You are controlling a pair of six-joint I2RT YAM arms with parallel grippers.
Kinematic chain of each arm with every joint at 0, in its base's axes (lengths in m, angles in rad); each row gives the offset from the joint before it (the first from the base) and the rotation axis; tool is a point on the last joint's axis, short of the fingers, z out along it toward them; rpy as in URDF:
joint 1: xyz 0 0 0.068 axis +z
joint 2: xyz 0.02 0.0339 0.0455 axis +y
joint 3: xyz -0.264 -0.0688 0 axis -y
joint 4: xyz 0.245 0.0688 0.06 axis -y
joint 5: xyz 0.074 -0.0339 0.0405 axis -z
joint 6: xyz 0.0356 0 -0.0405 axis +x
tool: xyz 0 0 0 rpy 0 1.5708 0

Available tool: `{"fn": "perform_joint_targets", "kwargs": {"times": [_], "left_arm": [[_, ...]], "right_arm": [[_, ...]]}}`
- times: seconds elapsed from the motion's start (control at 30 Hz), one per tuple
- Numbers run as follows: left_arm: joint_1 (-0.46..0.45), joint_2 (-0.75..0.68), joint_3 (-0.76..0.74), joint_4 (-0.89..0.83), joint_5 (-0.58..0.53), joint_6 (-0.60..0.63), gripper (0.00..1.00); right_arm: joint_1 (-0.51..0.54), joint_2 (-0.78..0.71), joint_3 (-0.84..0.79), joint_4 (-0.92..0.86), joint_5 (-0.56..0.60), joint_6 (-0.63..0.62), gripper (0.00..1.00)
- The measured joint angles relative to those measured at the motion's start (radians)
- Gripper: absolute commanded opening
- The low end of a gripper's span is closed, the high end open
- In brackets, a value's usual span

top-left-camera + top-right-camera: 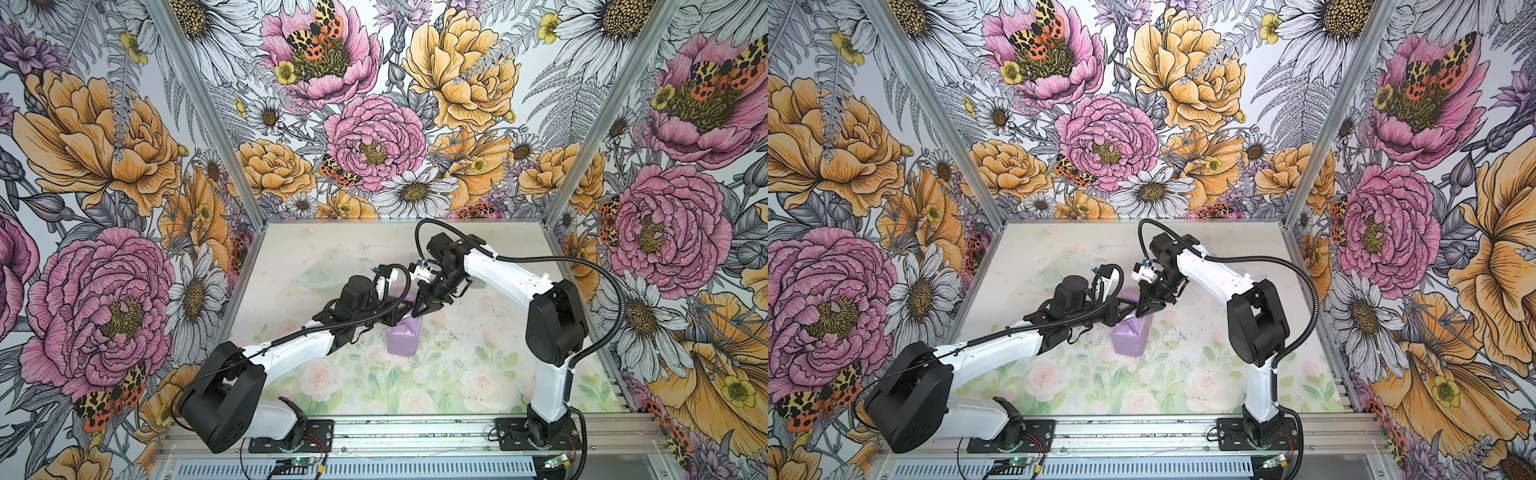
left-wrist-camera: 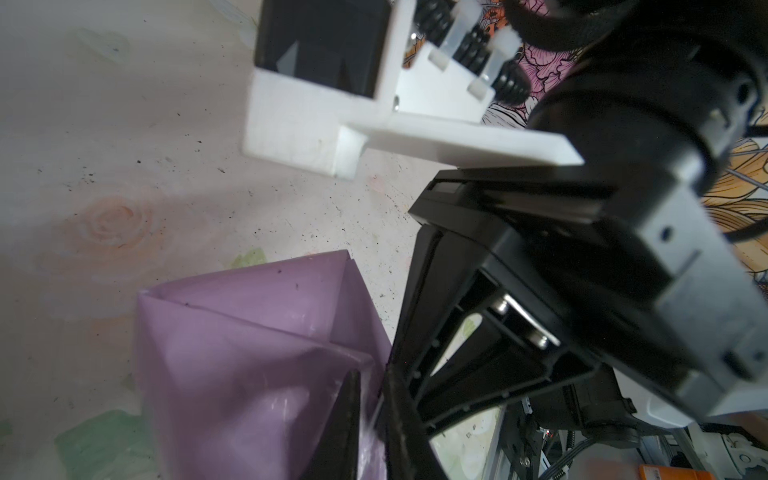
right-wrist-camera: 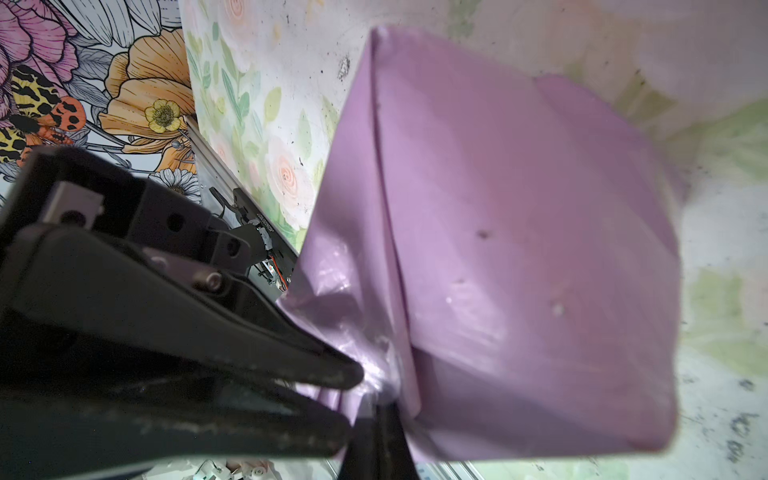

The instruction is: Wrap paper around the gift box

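**Q:** State of the right gripper?
**A:** Jaws fully closed, pinching a gathered peak of the paper at the far upper edge of the parcel.

**Q:** And the left gripper?
**A:** Tip to tip with the right one. Its fingers stand a narrow slit apart with a fold of the paper between them. Firm clamping cannot be confirmed.

**Q:** Condition of the paper?
**A:** Lilac, folded over the box with diagonal creases. A triangular flap runs up to the two tips.

**Q:** Location of the gift box?
**A:** Fully covered, showing only as a lilac block. In both top views it sits near the middle of the table, just on the near side of the tips, between the two arms.

**Q:** Surroundings?
**A:** The table is printed with pale roses. Floral walls stand on three sides.
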Motion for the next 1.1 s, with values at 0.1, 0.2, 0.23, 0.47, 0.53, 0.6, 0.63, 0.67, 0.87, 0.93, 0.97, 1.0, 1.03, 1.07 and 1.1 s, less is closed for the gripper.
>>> {"fn": "perform_joint_targets", "kwargs": {"times": [0.1,0.2,0.23,0.47,0.53,0.6,0.63,0.67,0.87,0.93,0.97,1.0,1.03,1.07,1.1], "left_arm": [[0.0,0.015,0.0,-0.005,-0.008,0.003,0.11],[0.0,0.028,0.0,-0.004,-0.015,0.003,0.09],[0.0,0.031,0.0,-0.002,-0.015,0.003,0.08],[-0.006,0.055,0.01,0.017,-0.016,0.003,0.05],[-0.006,0.06,0.014,0.018,-0.016,0.003,0.05],[-0.009,0.065,0.017,0.02,-0.015,0.003,0.05],[-0.01,0.068,0.019,0.02,-0.017,0.003,0.04],[-0.01,0.071,0.023,0.02,-0.018,0.004,0.04],[-0.013,0.082,0.034,0.018,-0.019,0.006,0.03],[-0.013,0.082,0.035,0.015,-0.021,0.007,0.03],[-0.013,0.082,0.035,0.014,-0.022,0.008,0.03],[-0.013,0.082,0.035,0.013,-0.022,0.011,0.03],[-0.013,0.082,0.035,0.012,-0.022,0.011,0.03],[-0.013,0.082,0.036,0.012,-0.022,0.011,0.03],[-0.013,0.082,0.036,0.011,-0.022,0.012,0.03]], "right_arm": [[0.0,-0.001,-0.005,0.0,-0.004,0.003,0.0],[0.0,-0.005,-0.013,-0.001,-0.005,0.004,0.0],[0.0,-0.005,-0.014,-0.001,-0.007,0.006,0.0],[0.0,-0.018,-0.026,-0.002,-0.003,0.028,0.12],[0.0,-0.025,-0.027,-0.002,0.001,0.04,0.18],[0.0,-0.036,-0.028,-0.003,0.011,0.049,0.24],[0.0,-0.04,-0.028,-0.004,0.016,0.055,0.25],[0.0,-0.044,-0.029,-0.004,0.02,0.058,0.26],[-0.003,-0.064,-0.031,-0.008,0.062,0.08,0.27],[-0.008,-0.074,-0.031,-0.011,0.078,0.087,0.27],[-0.009,-0.079,-0.031,-0.013,0.085,0.09,0.27],[-0.01,-0.083,-0.031,-0.013,0.094,0.093,0.27],[-0.013,-0.086,-0.031,-0.014,0.1,0.098,0.27],[-0.014,-0.089,-0.031,-0.016,0.108,0.101,0.27],[-0.014,-0.09,-0.031,-0.017,0.114,0.105,0.28]]}}
